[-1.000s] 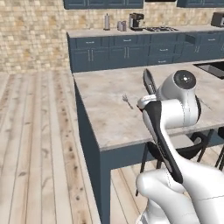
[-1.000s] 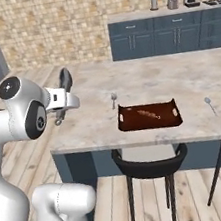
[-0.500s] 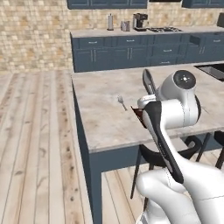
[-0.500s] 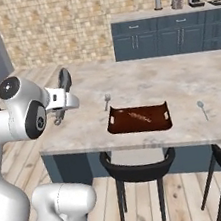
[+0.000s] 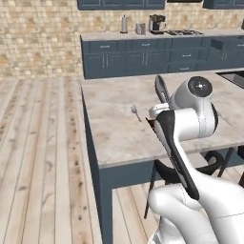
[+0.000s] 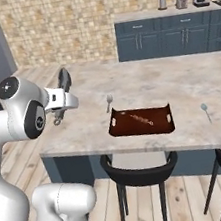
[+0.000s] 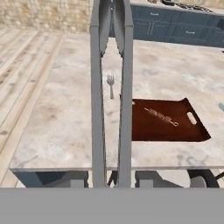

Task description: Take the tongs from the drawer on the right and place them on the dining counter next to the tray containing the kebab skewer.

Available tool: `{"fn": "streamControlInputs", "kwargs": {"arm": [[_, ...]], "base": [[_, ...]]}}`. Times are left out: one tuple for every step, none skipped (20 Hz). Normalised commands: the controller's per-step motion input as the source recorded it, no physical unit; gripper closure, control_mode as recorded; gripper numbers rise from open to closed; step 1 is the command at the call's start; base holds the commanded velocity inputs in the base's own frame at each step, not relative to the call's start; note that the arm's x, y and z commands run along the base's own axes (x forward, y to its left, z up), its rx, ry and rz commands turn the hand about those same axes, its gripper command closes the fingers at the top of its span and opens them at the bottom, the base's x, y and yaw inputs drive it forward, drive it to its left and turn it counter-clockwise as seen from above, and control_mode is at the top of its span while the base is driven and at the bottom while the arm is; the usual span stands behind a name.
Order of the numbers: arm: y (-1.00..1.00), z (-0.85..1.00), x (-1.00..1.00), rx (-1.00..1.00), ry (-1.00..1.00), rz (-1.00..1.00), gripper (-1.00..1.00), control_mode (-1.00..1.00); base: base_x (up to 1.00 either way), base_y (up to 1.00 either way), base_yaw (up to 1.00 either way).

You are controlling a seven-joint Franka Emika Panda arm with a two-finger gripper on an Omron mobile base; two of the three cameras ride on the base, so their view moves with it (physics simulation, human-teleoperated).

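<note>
A dark brown tray [image 6: 142, 121] sits on the dining counter [image 6: 179, 81] with a kebab skewer [image 7: 162, 116] lying in it and a fork [image 6: 109, 101] just beside its left end. Navy cabinets line the far brick wall. The gripper [image 6: 64, 103] holds the tongs [image 7: 112, 87] narrowly, above the counter's near edge. A spoon [image 6: 205, 111] lies right of the tray.

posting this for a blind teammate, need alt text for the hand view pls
Slim grey tongs, held in the gripper, run up the middle of the picture with their two arms nearly parallel. Beyond them lies the beige dining counter, with a fork and a dark brown tray holding a kebab skewer.
</note>
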Motion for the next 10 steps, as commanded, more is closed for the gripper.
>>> {"fn": "streamControlInputs", "kwargs": {"arm": [[0.00,0.00,0.00,0.00,0.00,0.00,1.00,1.00],[0.00,0.00,0.00,0.00,0.00,0.00,1.00,1.00],[0.00,0.00,0.00,0.00,0.00,0.00,1.00,1.00],[0.00,0.00,0.00,0.00,0.00,0.00,1.00,1.00],[0.00,0.00,0.00,0.00,0.00,0.00,1.00,1.00],[0.00,0.00,0.00,0.00,0.00,0.00,1.00,1.00],[0.00,0.00,0.00,0.00,0.00,0.00,1.00,1.00],[0.00,0.00,0.00,0.00,0.00,0.00,1.00,1.00],[0.00,0.00,0.00,0.00,0.00,0.00,1.00,1.00],[0.00,0.00,0.00,0.00,0.00,0.00,1.00,1.00]], "base": [[0.27,-0.26,0.05],[0.28,-0.29,0.06],[0.26,-0.32,0.06],[0.29,-0.34,0.05],[0.28,-0.37,0.04],[0.28,-0.38,0.04],[0.30,-0.37,0.03],[0.31,-0.38,0.03],[0.32,-0.39,0.03],[0.34,-0.38,0.03]]}}
